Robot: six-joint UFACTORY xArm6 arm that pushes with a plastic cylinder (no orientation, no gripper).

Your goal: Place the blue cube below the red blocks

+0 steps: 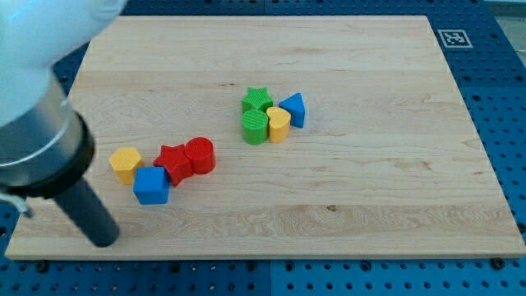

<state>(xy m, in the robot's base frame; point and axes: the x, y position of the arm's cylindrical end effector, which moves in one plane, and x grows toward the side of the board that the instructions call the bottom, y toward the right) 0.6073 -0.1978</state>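
Near bottom-left tabletop (pixel 345 214) corner: tip (pixel 104 240) left of, apart from blue cube (pixel 151 186). Cube touches red star (pixel 173 163); red cylinder (pixel 200 155) adjacent. Next: nudge cube rightward, under both. No gripper fitted.

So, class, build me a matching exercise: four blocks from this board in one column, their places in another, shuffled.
Things:
1 blue cube
2 yellow hexagon block
3 green star
4 blue triangle block

Places:
A right end of the middle cluster
B leftmost block
C touching the red blocks, lower left
D top of the middle cluster

Pairs: 1-C, 2-B, 3-D, 4-A
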